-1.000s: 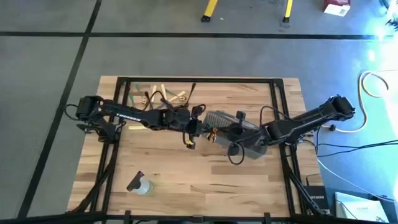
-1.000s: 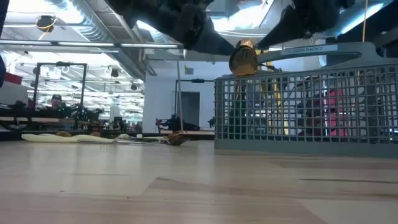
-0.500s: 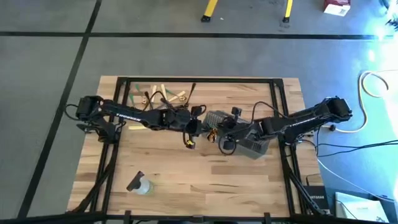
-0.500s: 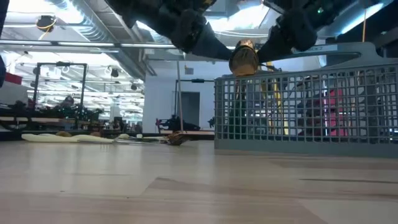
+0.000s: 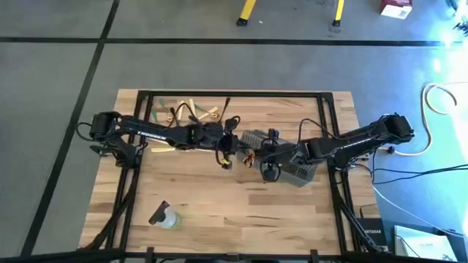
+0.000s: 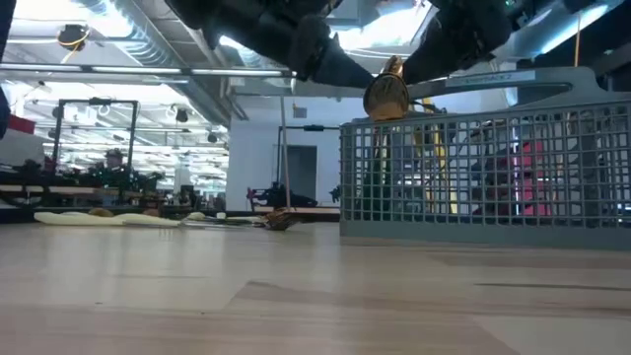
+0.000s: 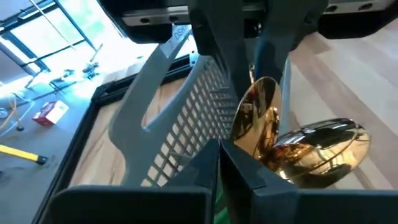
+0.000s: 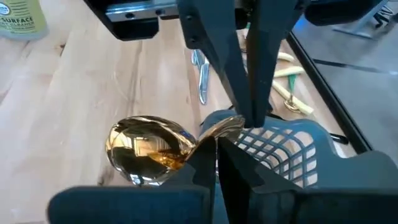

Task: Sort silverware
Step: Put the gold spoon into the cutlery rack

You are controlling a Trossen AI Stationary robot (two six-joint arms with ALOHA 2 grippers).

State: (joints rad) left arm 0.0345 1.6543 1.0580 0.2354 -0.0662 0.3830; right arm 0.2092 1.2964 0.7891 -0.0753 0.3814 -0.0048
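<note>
A gold spoon (image 6: pixel 386 95) hangs just left of the grey mesh basket (image 5: pixel 289 161), between both grippers. Its bowl (image 7: pixel 318 153) shows beside a second gold bowl (image 7: pixel 256 119); whether that is another spoon, I cannot tell. My left gripper (image 5: pixel 227 151) is shut on the spoon from the table's left. My right gripper (image 5: pixel 266 166) meets it from the right, over the basket's left end, also shut. More silverware (image 5: pixel 184 113), tan, green and black, lies loose near the table's far edge. My left gripper pinches the gold spoon between its two fingers just behind the bowls (image 7: pixel 244 147). It comes slanting down from the table's left. The spoon is lifted clear of the table, bowl hanging at about the basket's rim height. My right gripper is shut on a curved gold part (image 8: pixel 222 127) beside the bowl (image 8: pixel 148 149), at its fingertips. It comes from the table's right, facing the left gripper. Its own fingers hide the exact place of contact.
A small clear bottle (image 5: pixel 167 218) lies near the table's front left. The basket's tall handle (image 7: pixel 146 93) rises beside the grippers. Black frame rails (image 5: pixel 234 93) run along the table's edges. Bare wood (image 5: pixel 241 212) lies in front of the grippers.
My right gripper has shifted slightly toward the table's left, still over the basket, beside the gold spoon and my left gripper. My left gripper has shifted slightly toward the basket with the spoon, which stays lifted.
</note>
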